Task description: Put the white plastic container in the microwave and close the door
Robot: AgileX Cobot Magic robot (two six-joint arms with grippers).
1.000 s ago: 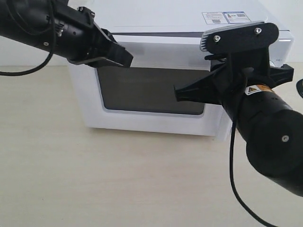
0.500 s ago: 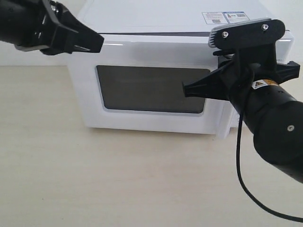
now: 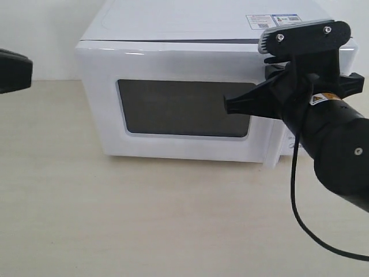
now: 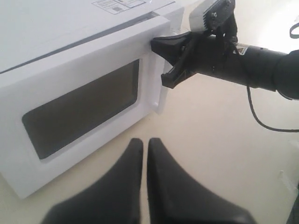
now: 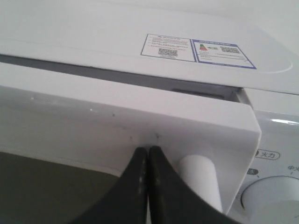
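The white microwave (image 3: 173,34) stands at the back of the table. Its door (image 3: 184,60) with the dark window (image 3: 183,108) is swung almost fully to the body, a thin dark gap showing along its top. My right gripper (image 5: 148,150) is shut, its tips touching the door's upper frame beside the white bar handle (image 5: 201,179); the left wrist view shows the right gripper (image 4: 155,45) against the door's handle corner. My left gripper (image 4: 144,142) is shut and empty above the table, away from the microwave. The white plastic container is not visible.
Only a black end of the left arm (image 3: 12,70) shows at the left edge. The right arm (image 3: 328,144) and its cable (image 3: 294,196) hang before the control panel with its dial (image 5: 273,198). A label sticker (image 3: 275,21) lies on top. The beige table (image 3: 144,219) stretches in front.
The left arm has pulled back leftward from the microwave's upper left corner, almost out of the exterior view. The right arm has stayed at the door, shifting only slightly.
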